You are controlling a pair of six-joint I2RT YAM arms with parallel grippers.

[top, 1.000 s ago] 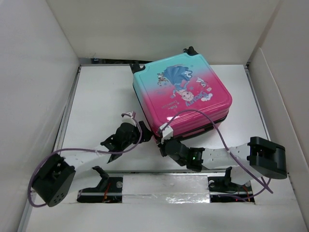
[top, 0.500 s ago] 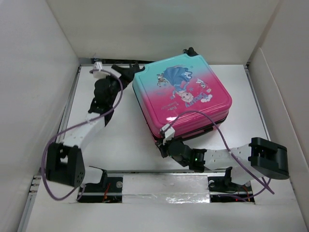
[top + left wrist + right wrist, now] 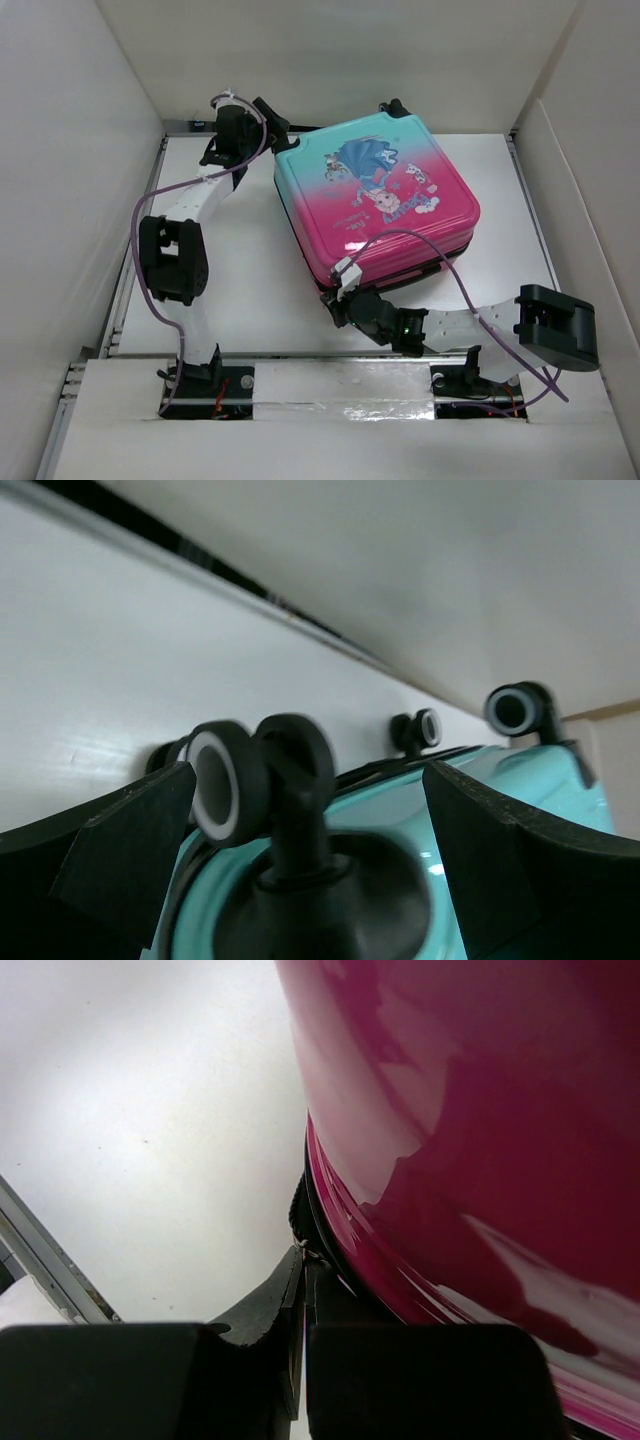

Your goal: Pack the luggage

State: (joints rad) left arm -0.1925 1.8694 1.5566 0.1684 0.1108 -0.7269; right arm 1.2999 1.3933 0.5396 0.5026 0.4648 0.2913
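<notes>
Suitcase (image 3: 375, 205): one only, shut, lying flat on the white table (image 3: 240, 290) with the printed shell up. Sits at a slant, teal end toward the far wall, pink end toward the arm bases, a little right of the table's middle.

Wheels (image 3: 215, 780): from above, two dark ones poking out at the far edge, one at the far-left corner and one at the far tip. From the left wrist, three with white rings plainly countable: one large and close, two small further along the teal edge. Behind the close one, a dark rounded shape, too hidden to call.

Arms: two. Left arm (image 3: 170, 260): reaches up the left side of the table to the suitcase's far-left corner. Right arm (image 3: 455, 325): lies low along the near edge, pointing left at the near pink corner.

Left gripper (image 3: 272, 122): fingers (image 3: 120, 850) spread wide, one on each side of the close wheel and its stalk. Holds nothing.

Right gripper (image 3: 337, 300): fingers (image 3: 200, 1380) pressed together, tips up against the black zipper trim (image 3: 305, 1210) under the pink shell. Pinching a zipper tab or not: cannot tell.

Cables (image 3: 400, 231): two, purple, one per arm; on the right, looped over the pink end of the suitcase.
</notes>
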